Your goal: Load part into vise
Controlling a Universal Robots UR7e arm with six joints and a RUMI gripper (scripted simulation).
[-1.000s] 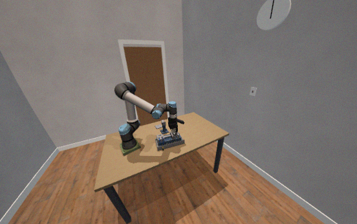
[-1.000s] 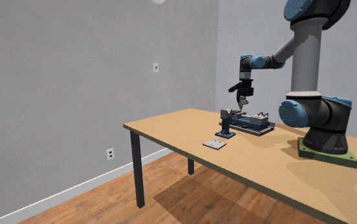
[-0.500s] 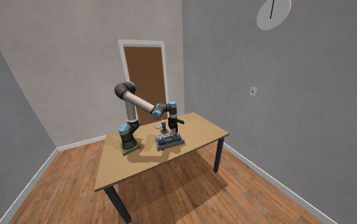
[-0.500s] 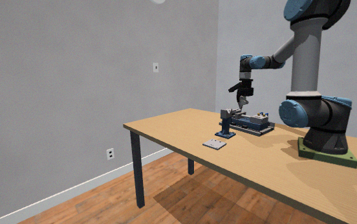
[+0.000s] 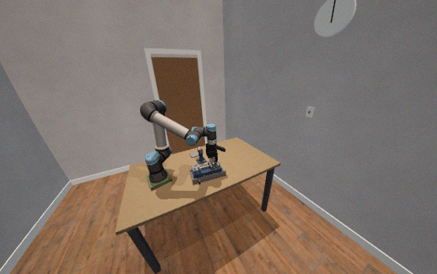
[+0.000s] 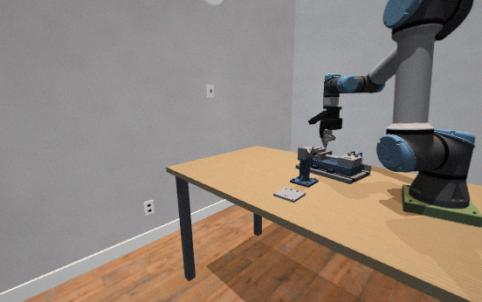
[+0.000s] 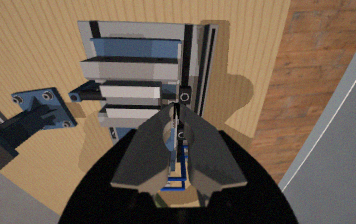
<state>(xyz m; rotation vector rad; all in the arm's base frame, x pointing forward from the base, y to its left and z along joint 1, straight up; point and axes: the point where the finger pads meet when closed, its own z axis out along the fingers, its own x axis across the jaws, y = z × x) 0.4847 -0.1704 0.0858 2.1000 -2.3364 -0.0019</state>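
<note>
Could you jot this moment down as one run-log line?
jaws: shut, over vise | infeed plate: no part on it | V-block: unloaded

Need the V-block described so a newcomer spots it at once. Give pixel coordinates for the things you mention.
On the wooden table [image 5: 245,158] [image 6: 244,175], look between the flat gray plate [image 5: 194,154] [image 6: 289,194] and the long vise [image 5: 207,173] [image 6: 336,166]. The V-block [image 5: 200,150] [image 6: 305,153] is the gray notched head topping a blue post; neither neighbor stands on one.

Table looks matt, grained wood; vise on it, smooth grey metal; my pincer above vise, dull grey metal.
</note>
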